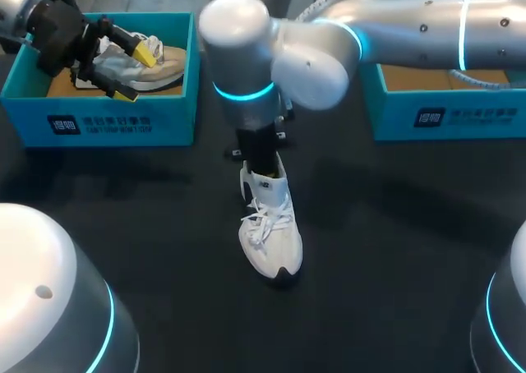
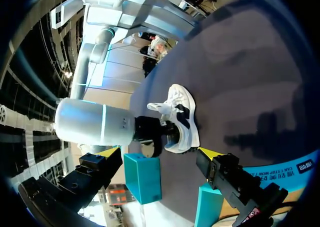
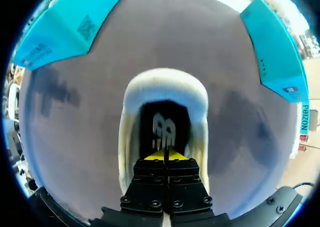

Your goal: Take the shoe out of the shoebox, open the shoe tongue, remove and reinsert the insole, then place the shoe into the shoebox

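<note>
Your right claw (image 3: 165, 154) is the one that matters. It reaches in from the right to the middle of the table (image 1: 394, 250) and points straight down into the shoe (image 1: 271, 233). In its wrist view the two yellow tips are pressed together inside the shoe's mouth, just above the insole (image 3: 164, 129). You cannot tell from here whether they pinch the insole's edge or only meet over it.

The shoe stands upright on its sole between the two boxes. Its long axis runs far to near, with the heel on the far side under the claw and the toe pointing toward you. The claw sits at the heel end, so the rest of the insole stretches away from it toward the near toe. A lift will probably have to come up and back toward the far side to peel the insole out along that axis.

Your left claw (image 1: 136, 73) is well apart from this. It hangs with its fingers spread over the left box (image 1: 99, 125), above a second shoe (image 1: 156, 69) lying there, and its wrist view shows nothing between its fingers. The right arm is plainly the nearer one. The right box (image 1: 444, 118) lies to the far right of the shoe.
</note>
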You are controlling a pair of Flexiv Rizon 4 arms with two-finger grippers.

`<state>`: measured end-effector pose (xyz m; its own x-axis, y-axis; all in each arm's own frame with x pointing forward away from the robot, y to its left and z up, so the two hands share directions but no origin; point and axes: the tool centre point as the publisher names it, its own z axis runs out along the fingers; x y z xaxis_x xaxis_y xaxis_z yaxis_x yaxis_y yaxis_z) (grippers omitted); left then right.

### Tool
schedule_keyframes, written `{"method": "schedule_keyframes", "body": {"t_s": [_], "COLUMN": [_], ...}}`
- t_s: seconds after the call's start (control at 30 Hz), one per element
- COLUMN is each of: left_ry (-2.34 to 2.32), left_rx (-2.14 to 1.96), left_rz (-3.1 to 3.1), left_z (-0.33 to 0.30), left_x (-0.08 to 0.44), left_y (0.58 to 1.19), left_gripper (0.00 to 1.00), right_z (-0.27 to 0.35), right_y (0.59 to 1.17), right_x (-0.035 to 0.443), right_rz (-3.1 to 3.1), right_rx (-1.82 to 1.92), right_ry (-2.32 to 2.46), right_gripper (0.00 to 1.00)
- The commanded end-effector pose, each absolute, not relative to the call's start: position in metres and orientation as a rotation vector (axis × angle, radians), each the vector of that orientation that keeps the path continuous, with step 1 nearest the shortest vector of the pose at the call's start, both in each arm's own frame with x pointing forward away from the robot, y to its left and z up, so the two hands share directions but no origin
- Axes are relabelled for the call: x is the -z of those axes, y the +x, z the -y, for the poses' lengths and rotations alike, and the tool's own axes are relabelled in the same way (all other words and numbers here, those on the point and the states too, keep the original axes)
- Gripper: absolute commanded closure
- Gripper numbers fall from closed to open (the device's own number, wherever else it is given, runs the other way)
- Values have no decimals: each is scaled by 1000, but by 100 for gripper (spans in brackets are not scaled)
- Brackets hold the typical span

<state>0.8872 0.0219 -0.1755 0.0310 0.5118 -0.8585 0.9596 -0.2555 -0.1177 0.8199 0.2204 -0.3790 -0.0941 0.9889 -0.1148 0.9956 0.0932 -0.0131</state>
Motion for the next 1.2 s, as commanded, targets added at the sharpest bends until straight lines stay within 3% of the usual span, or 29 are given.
{"method": "schedule_keyframes", "body": {"t_s": [0.03, 0.33, 0.83, 0.87, 0.93, 0.97, 1.2], "left_ry": [1809, 1809, 1809, 1809, 1809, 1809, 1809], "left_rx": [1147, 1147, 1147, 1147, 1147, 1147, 1147], "left_rz": [-1491, -1491, -1491, -1491, -1491, -1491, -1491], "left_z": [-22, -22, -22, -22, -22, -22, -22], "left_x": [175, 175, 175, 175, 175, 175, 175], "left_y": [886, 886, 886, 886, 886, 886, 886], "left_gripper": [0, 0, 0, 0, 0, 0, 0], "right_z": [-219, -216, -224, -225, -225, -226, -228], "right_y": [819, 797, 786, 789, 789, 790, 790], "right_x": [360, 337, 349, 352, 351, 351, 348], "right_rz": [-2284, -2355, -2411, -2408, -2408, -2409, -2419], "right_rx": [243, 348, 427, 438, 437, 441, 443], "right_ry": [2104, 2221, 2269, 2261, 2259, 2254, 2238], "right_gripper": [100, 100, 100, 38, 24, 0, 0]}}
